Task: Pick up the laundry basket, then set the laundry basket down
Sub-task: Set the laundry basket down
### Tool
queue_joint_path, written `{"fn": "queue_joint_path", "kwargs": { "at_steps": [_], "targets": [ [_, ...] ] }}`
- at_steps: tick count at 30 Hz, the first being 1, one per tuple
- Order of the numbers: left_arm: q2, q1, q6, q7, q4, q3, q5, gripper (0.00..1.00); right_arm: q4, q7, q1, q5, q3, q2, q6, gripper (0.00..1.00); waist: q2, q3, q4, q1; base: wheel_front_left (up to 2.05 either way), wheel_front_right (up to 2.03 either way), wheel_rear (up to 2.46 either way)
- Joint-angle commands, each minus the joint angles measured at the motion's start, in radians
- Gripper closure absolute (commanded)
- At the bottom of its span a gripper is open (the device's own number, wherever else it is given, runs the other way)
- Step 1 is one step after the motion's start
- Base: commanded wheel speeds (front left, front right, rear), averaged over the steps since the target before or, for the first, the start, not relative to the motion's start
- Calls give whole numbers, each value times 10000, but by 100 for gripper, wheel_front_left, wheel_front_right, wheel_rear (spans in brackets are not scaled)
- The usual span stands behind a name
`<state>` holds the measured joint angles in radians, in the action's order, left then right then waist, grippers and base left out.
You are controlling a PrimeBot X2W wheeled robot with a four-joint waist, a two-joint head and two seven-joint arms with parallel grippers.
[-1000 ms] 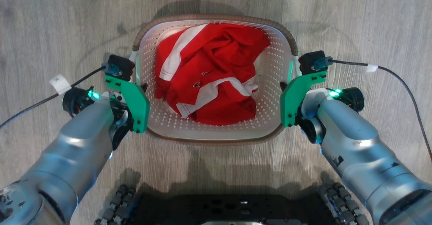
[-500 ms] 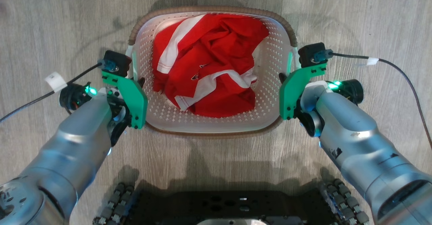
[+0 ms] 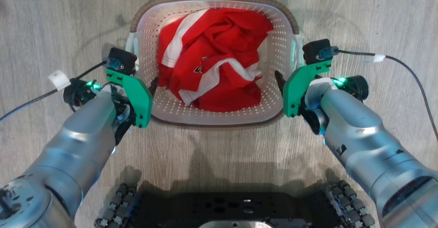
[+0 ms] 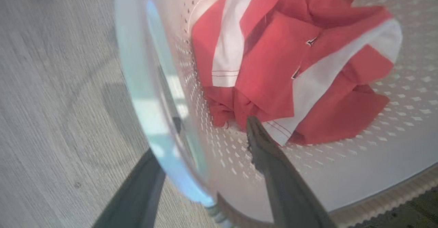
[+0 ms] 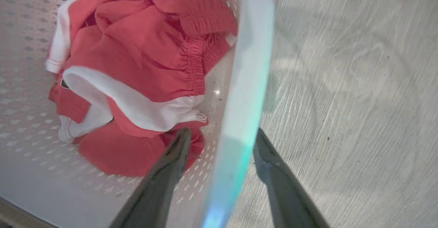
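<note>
Head view: laundry basket (image 3: pixel 171 106) sits upright on the wood floor (image 3: pixel 51 23), brown rim up, at 12 o'clock from my dark base (image 3: pixel 232 211). Red and white garment (image 3: pixel 212 60) is bunched inside and covers most of the bottom. The bare perforated bottom shows at the 6 o'clock end.

My left claw (image 3: pixel 146 86) is at the basket's 9 o'clock side and my right claw (image 3: pixel 286 81) at its 3 o'clock side, both nearer the 6 o'clock end. Each has one dark finger poking in over the rim. The other finger of each is hidden under its green bracket here.

Left wrist view: claw spread wide. One finger (image 4: pixel 273 173) is inside the basket, its tip just beside the garment. The other is outside over the floor. The pale left side handle (image 4: pixel 150 84) runs between them and isn't clamped, so the claw is released, grasping nothing. Can't tell if the outer finger brushes the handle.

Right wrist view: mirrored. One finger (image 5: pixel 160 180) is inside near the garment's edge and the other is outside. The right side handle (image 5: pixel 246 84) is between them with a gap on each side. Released, grasping nothing.
</note>
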<state>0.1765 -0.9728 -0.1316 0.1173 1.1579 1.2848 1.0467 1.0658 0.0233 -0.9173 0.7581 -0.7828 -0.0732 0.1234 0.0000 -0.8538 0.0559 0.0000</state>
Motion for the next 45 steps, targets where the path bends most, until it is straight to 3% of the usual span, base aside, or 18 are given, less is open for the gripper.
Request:
{"fn": "queue_joint_path", "kwargs": {
  "at_steps": [1, 27, 40, 45],
  "targets": [
    [156, -60, 10, 124, 96, -67, -36, 0, -55, -86, 346, 53, -160, 229, 73, 0, 0, -2, 7, 0, 0, 0, 0],
    [10, 70, 10, 131, 1049, -55, 99, 0, 117, -175, 391, 881, -807, 229, 73, 0, 0, 465, -57, 0, 0, 0, 0],
    [305, 605, 109, 680, 1249, -232, 369, 0, -4, -488, 714, 1488, -1364, 229, 73, 0, 0, 1699, -342, 0, 0, 0, 0],
    [374, 1016, 201, 1275, 1257, -334, 348, 0, -134, -1519, 854, 1789, -1355, 229, 73, 0, 0, 2857, -436, 0, 0, 0, 0]
  ]
}}
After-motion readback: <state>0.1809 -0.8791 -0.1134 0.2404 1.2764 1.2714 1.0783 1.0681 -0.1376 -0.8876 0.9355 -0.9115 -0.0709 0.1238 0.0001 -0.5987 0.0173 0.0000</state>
